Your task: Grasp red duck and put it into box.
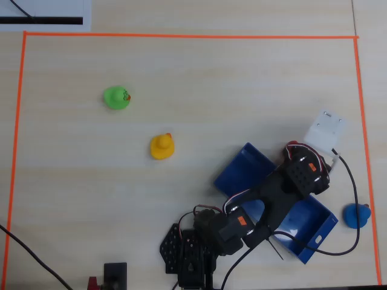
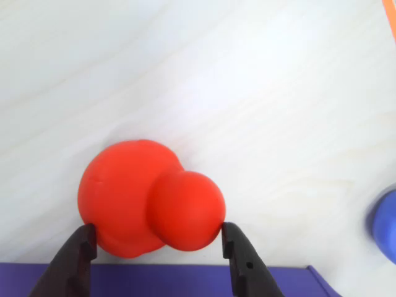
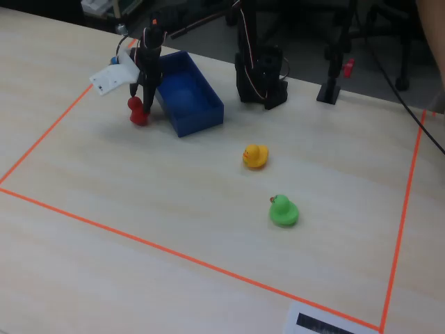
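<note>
Hand (image 2: 158, 238) straddles red duck (image 2: 148, 198), seemingly beside box (image 3: 188, 94).

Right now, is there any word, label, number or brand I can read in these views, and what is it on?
None can be read.
White sheet with a black bar at the table edge: any print is too small and blurred.
Red duck, box, yellow duck, green duck: no text shows.
</note>
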{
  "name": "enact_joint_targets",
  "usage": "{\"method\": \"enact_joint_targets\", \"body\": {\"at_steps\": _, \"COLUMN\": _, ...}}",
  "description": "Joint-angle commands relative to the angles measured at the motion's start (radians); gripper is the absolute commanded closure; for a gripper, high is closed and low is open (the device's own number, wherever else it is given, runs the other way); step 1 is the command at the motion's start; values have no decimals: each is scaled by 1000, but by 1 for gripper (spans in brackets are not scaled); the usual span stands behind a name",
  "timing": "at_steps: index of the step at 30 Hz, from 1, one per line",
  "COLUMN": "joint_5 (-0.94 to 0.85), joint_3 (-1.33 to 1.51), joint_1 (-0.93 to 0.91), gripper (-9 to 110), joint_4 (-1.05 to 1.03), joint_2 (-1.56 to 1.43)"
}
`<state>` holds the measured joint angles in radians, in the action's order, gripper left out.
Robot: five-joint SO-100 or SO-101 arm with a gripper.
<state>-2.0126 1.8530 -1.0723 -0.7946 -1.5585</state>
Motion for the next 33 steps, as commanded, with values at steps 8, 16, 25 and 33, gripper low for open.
{"method": "enact_joint_targets", "body": {"at_steps": 8, "joint_5": -25, "joint_3": -28, "joint_1": -29, "gripper": 72, "joint_4": 37, "joint_2": 86}}
{"method": "enact_joint_targets", "body": {"at_steps": 16, "joint_5": -54, "joint_3": -64, "joint_1": -43, "gripper": 78, "joint_4": 40, "joint_2": 121}}
{"method": "enact_joint_targets", "body": {"at_steps": 25, "joint_5": -46, "joint_3": -81, "joint_1": -32, "gripper": 101, "joint_4": 60, "joint_2": 121}}
{"method": "enact_joint_targets", "body": {"at_steps": 33, "joint_5": 14, "joint_3": -106, "joint_1": -3, "gripper": 101, "joint_4": 41, "joint_2": 63}}
